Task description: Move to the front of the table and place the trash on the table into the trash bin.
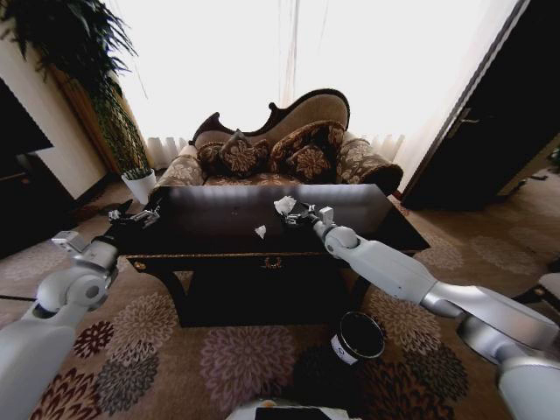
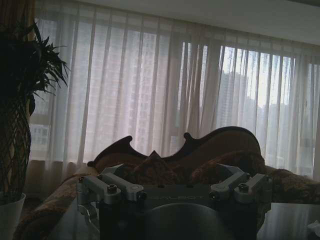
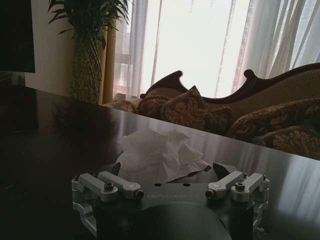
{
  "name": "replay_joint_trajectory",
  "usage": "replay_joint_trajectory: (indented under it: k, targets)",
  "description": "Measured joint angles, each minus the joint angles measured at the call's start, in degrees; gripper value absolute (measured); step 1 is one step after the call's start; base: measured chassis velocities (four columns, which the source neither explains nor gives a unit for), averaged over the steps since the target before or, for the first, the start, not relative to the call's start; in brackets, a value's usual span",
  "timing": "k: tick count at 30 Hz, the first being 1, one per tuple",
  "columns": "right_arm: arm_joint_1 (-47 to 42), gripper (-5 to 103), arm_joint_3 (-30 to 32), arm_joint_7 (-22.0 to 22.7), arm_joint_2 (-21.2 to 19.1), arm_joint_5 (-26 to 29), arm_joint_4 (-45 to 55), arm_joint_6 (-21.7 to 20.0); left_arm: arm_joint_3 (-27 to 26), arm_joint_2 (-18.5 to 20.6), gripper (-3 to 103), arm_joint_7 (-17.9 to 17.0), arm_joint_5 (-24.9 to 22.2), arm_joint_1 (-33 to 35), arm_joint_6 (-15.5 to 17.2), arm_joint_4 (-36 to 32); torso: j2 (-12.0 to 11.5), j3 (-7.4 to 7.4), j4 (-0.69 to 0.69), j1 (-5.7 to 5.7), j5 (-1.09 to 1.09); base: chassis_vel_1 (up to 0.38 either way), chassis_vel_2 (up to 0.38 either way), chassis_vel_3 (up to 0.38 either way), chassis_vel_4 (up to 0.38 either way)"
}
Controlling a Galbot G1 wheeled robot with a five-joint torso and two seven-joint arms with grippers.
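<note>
Just ahead of my right end effector [image 3: 167, 172], seen from its wrist, a crumpled white paper wad [image 3: 160, 155] is lying on the glossy black bench [image 3: 55, 150], soft and creased against the smooth, mirror-like wood. My fingers are standing wide, one dark tip on each side of the wad's near edge, not closing on it. From my head, that arm is reaching over the bench toward the far side, the end effector [image 1: 297, 213] just beside the wad [image 1: 284, 205]. A second, smaller white scrap [image 1: 260, 231] is lying nearer the front edge, apart from both arms. My left end effector [image 1: 140, 215] is hovering over the bench's left end; its fingers are standing wide. On the patterned carpet [image 1: 236, 354] in front of the bench, the black cylindrical trash bin [image 1: 359, 337] with its white label is sitting upright. An upholstered sofa [image 1: 280, 149] is standing behind.
</note>
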Motion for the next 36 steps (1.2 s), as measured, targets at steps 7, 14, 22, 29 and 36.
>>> replay_joint_trajectory:
  k: [7, 14, 22, 29, 36]
  targets:
    - [1.37, 100, -1.53, -1.16, 1.62, 0.12, -3.14, 0.52, 0.0, 0.0, 100, 0.0, 0.0, 0.0, 0.0, 0.0, 0.0, 0.0, -0.01, 0.0, 0.0, 0.0, 0.0, 0.0, 0.0]
    - [1.96, 100, -2.44, -1.4, 4.34, 0.05, -5.33, 0.69, 0.0, 0.0, 100, 0.0, 0.0, 0.0, 0.0, 0.0, 0.0, -0.01, 0.0, -0.01, -0.01, 0.0, 0.0, 0.0, 0.0]
    - [2.58, 96, -3.21, -1.72, 5.24, 0.0, -6.87, 2.08, 0.0, 0.0, 100, 0.0, 0.0, 0.0, 0.0, 0.0, 0.0, -0.02, 0.01, -0.01, -0.01, 0.0, 0.0, 0.0, 0.0]
    - [2.38, 75, -3.37, -1.77, 4.31, -0.18, -6.36, 2.68, 0.0, 0.0, 100, 0.0, 0.0, 0.0, 0.0, 0.0, 0.01, -0.02, 0.0, -0.01, -0.01, 0.0, 0.0, 0.0, 0.0]
    - [2.28, 48, -3.3, -1.78, 3.9, -0.2, -6.0, 2.7, 0.0, 0.0, 100, 0.0, 0.0, 0.0, 0.0, 0.0, 0.01, -0.01, 0.0, -0.01, 0.0, 0.0, 0.0, 0.0, 0.0]
